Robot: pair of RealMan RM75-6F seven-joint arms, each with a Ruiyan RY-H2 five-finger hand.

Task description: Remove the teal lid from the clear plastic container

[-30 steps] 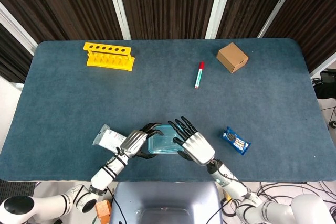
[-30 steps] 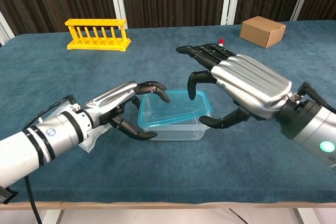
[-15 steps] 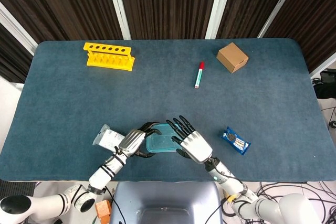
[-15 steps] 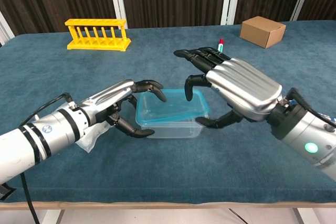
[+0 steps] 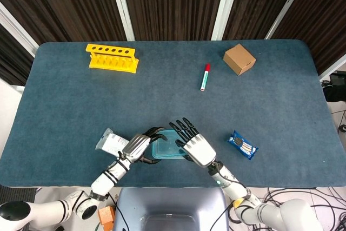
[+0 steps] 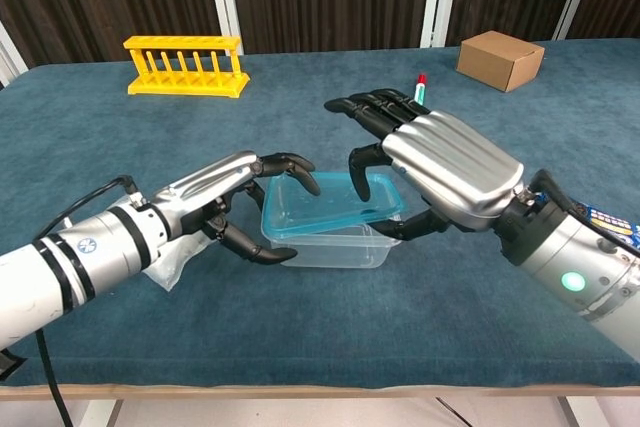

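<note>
Gripping the teal lid (image 6: 330, 205) w/ thumb and finger: right hand (image 6: 437, 167); left hand (image 6: 232, 203) seemingly clasps the clear plastic container (image 6: 335, 245).

Near the table's (image 5: 65, 96) front edge, the clear plastic container (image 5: 168, 150) with its teal lid (image 5: 166, 145) is flanked by the left robot hand (image 5: 141, 144) and right robot hand (image 5: 193, 143).

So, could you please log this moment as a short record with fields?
container: clear plastic container, near table edge
lid: teal lid on the container, right side tilted up
left hand: left hand curled at the container's left end
right hand: right hand at the lid's right edge, fingers spread
nearby: white packet, snack pack
</note>
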